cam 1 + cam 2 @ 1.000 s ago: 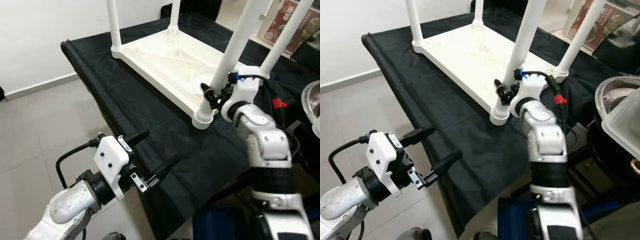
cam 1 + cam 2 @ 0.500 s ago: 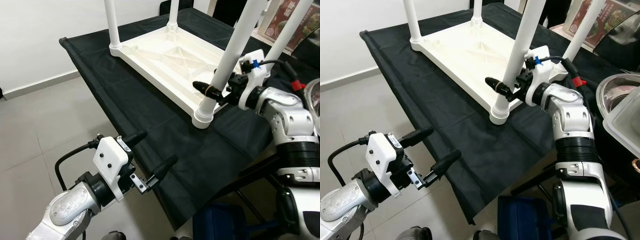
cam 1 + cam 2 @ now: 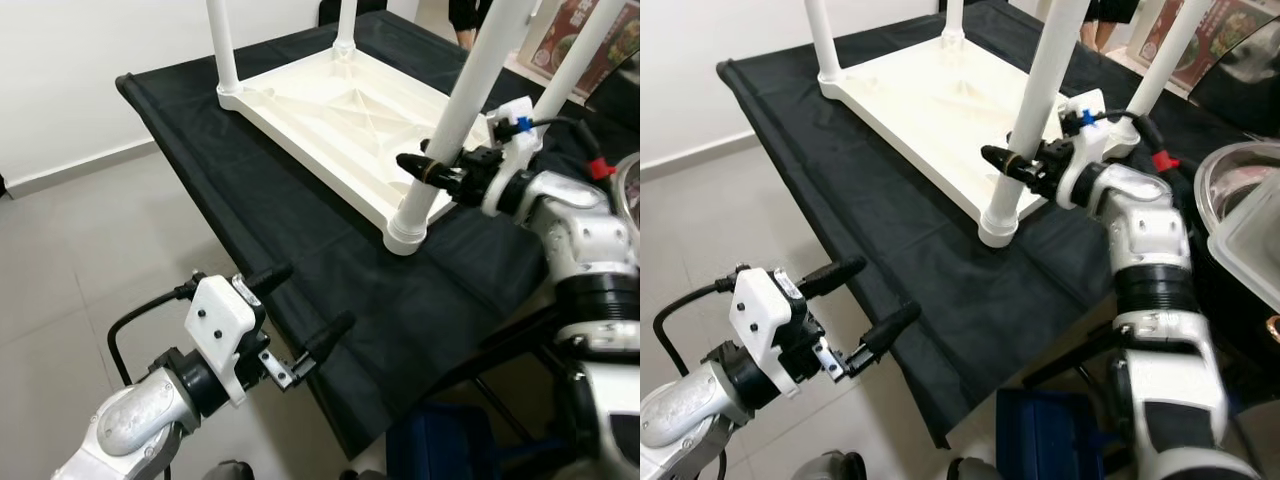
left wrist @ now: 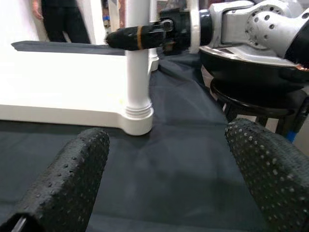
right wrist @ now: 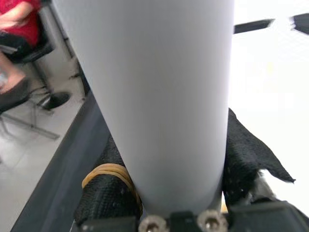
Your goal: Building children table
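The white kids' table is flipped upside down on the worktop, which is covered in a black cloth, so its legs point up. It runs from the far left corner toward the near right edge.

The right hand is clamped around the near leg a bit above the socket where that leg meets the tabletop. One black finger pokes out past the leg on the left, and the right wrist view shows the leg squeezed between both pads.

The left hand hangs off the worktop's near edge, over the grey floor, fingers spread wide with nothing between them, well apart from the table. Its wrist view looks straight at the near leg's base.

There's a person in dark clothes standing past the far side.
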{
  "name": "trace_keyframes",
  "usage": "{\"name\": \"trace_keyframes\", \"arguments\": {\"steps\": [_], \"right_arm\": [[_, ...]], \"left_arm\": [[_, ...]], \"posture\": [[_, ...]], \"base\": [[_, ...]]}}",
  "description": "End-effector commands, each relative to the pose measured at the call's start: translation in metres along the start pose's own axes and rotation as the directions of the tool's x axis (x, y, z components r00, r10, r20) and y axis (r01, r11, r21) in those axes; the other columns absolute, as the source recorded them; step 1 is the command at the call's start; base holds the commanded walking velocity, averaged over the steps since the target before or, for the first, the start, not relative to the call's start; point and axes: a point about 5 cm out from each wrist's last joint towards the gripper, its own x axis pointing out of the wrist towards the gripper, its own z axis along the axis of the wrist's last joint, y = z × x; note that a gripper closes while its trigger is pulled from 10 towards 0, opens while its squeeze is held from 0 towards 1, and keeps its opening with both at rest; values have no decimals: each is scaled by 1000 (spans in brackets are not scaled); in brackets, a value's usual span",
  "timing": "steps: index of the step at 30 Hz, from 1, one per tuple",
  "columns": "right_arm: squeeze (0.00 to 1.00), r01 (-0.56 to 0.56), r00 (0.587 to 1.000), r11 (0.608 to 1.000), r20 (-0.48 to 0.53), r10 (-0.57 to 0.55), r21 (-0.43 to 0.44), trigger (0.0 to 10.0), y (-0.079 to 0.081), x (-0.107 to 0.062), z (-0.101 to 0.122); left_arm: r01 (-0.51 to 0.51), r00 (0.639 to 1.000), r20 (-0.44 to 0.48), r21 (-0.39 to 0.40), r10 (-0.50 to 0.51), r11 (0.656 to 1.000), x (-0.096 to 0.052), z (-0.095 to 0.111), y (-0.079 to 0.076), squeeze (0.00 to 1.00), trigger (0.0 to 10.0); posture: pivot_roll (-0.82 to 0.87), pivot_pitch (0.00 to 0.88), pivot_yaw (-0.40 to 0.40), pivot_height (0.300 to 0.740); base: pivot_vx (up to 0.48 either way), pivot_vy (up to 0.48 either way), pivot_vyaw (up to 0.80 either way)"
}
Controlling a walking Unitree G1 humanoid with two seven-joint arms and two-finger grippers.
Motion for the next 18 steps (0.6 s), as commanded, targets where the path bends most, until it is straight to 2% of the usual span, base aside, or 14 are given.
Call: {"name": "trace_keyframes", "arguments": {"steps": [1, 2, 3, 4, 5, 7, 8, 9, 10, 11, 14, 18], "right_arm": [[0, 64, 998, 998, -16, -64, -11, 0, 17, 3, -10], [0, 64, 998, 998, -16, -64, -11, 0, 17, 3, -10], [0, 79, 997, 996, -10, -79, -30, 0, 25, 5, -12], [0, 65, 998, 998, -4, -65, -24, 0, 47, 10, -15], [0, 65, 998, 998, -4, -65, -24, 0, 47, 10, -15], [0, 347, 938, 938, -17, -347, -26, 0, 63, 12, -23], [0, 347, 938, 938, -17, -347, -26, 0, 63, 12, -23], [0, 485, 874, 875, -27, -485, -5, 0, 66, 9, -30], [0, 485, 874, 875, -27, -485, -5, 0, 66, 9, -30], [0, 546, 838, 838, -8, -546, -2, 0, 72, 9, -34], [0, 548, 837, 837, -1, -548, 9, 0, 84, 13, -39], [0, 541, 841, 841, -13, -541, -10, 0, 83, 12, -41]], "left_arm": [[8, 1000, -9, -6, -8, 1000, -1, -2, 0, 0, 10000], [8, 1000, -9, -6, -8, 1000, -1, -2, 0, 0, 10000], [8, 1000, -9, -5, -8, 1000, -1, -2, 0, 0, 10000], [7, 1000, -7, -5, -7, 1000, -1, -2, 1, 0, 10000], [7, 1000, -7, -5, -7, 1000, -1, -2, 1, 0, 10000], [4, 1000, -2, -7, -4, 1000, 0, -2, 2, 0, 10000], [4, 1000, -2, -7, -4, 1000, 0, -2, 2, 0, 10000], [5, 1000, -2, -5, -5, 1000, 0, -2, 2, 0, 10000], [5, 1000, -2, -5, -5, 1000, 0, -2, 2, 0, 10000], [4, 1000, 1, -4, -4, 1000, 2, -2, 3, 0, 10000], [3, 1000, 5, -1, -3, 1000, 4, -2, 4, 0, 10000], [-1, 1000, 13, 1, 1, 1000, 5, -2, 5, 0, 10000]], "posture": [[41, 194, -66, 740], [41, 194, -66, 740], [41, 194, -66, 740], [35, 187, -60, 740], [35, 187, -60, 740], [33, 177, -61, 740], [33, 177, -61, 740], [29, 170, -58, 740], [29, 170, -58, 740], [39, 168, -60, 740], [34, 159, -56, 740], [40, 149, -65, 740]], "base": [[0, 0, 0], [0, 0, 0], [0, 0, 0], [0, 0, 0], [0, 0, 0], [0, 0, 0], [0, 0, 0], [0, 0, 0], [0, 0, 0], [0, 0, 0], [0, 0, 0], [0, 0, 0]]}}
